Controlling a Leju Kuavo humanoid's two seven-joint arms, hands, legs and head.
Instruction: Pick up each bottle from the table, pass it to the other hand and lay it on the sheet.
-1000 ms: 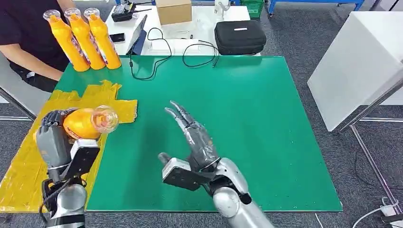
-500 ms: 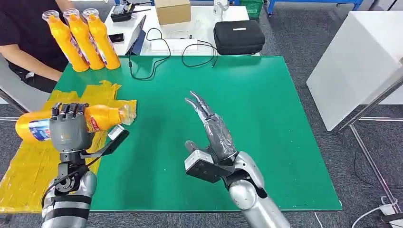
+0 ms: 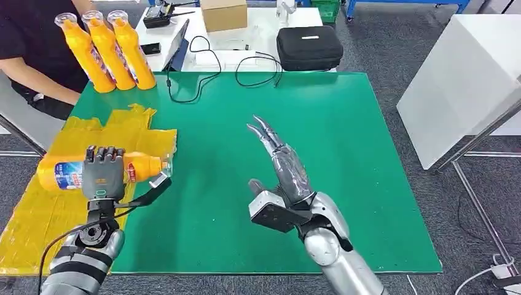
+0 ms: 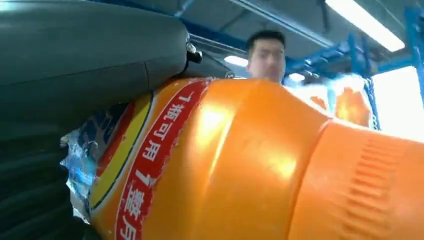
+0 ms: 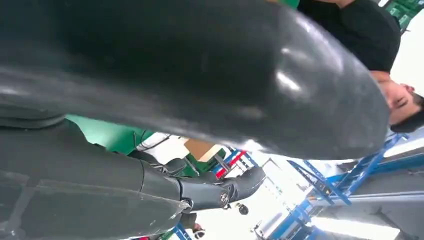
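Note:
My left hand (image 3: pixel 103 173) grips an orange bottle (image 3: pixel 64 173) around its middle and holds it level over the yellow sheet (image 3: pixel 37 212), its clear cap toward the table's middle. The same bottle (image 4: pixel 240 165) looms close in the left wrist view, with the hand (image 4: pixel 75 75) wrapped over its label. My right hand (image 3: pixel 284 167) is open above the green mat (image 3: pixel 344 160), fingers stretched straight and holding nothing; its thumb (image 5: pixel 200 75) and fingers show in the right wrist view. Three more orange bottles (image 3: pixel 109 49) stand upright at the mat's far left corner.
A person in a black top (image 3: pixel 27 43) sits at the far left, close to the standing bottles. Behind the mat lie a black case (image 3: pixel 309 47), a cardboard box (image 3: pixel 223 13) and black cables (image 3: pixel 246 72). A white cabinet (image 3: pixel 458 92) stands to the right.
My left hand has turned the bottle from pointing at the camera to lying level, and lowered it over the sheet. My right hand has moved right and forward, still open.

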